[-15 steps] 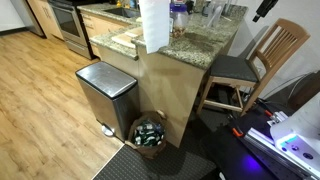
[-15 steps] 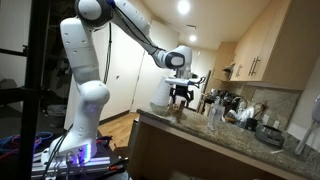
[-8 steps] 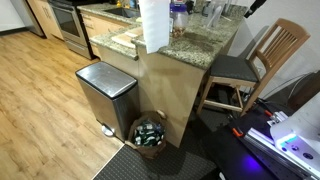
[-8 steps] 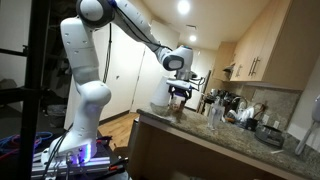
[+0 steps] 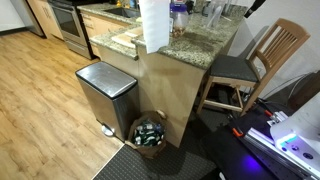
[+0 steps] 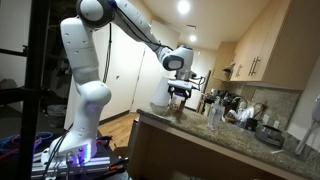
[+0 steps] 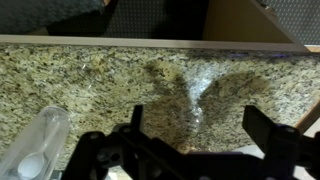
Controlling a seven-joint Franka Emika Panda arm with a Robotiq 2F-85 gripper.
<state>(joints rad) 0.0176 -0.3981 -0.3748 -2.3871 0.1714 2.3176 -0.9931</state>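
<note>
The gripper (image 7: 192, 118) hangs just above the granite countertop (image 7: 90, 75). Its two dark fingers (image 7: 135, 125) stand wide apart and there is nothing between them, so it holds nothing.

In the wrist view, a clear plastic container (image 7: 35, 145) stands on the countertop, near the left finger and at the lower left corner of the picture. It does not touch the finger. Only a part of it is in view, so I cannot tell exactly what kind of container it is.

Under the gap of the fingers, a little farther on the countertop, there is a shiny wet-looking patch (image 7: 197, 85). Behind this patch the countertop ends in a straight light edge, and beyond the edge a brown panel (image 7: 245, 20) shows.

In an exterior view the gripper (image 6: 180, 96) points down over the near end of the countertop, with the white robot arm (image 6: 95, 60) rising behind it. In an exterior view, a paper towel roll (image 5: 153, 22) and a bottle with a blue cap (image 5: 178, 18) stand on the countertop. Below the countertop, on the floor, stand a steel trash can (image 5: 105, 92) and, beside it, a wicker basket (image 5: 150, 132) filled with bottles. A wooden chair (image 5: 268, 55) stands at the side of the countertop, and a stove (image 5: 65, 18) is far behind it.
</note>
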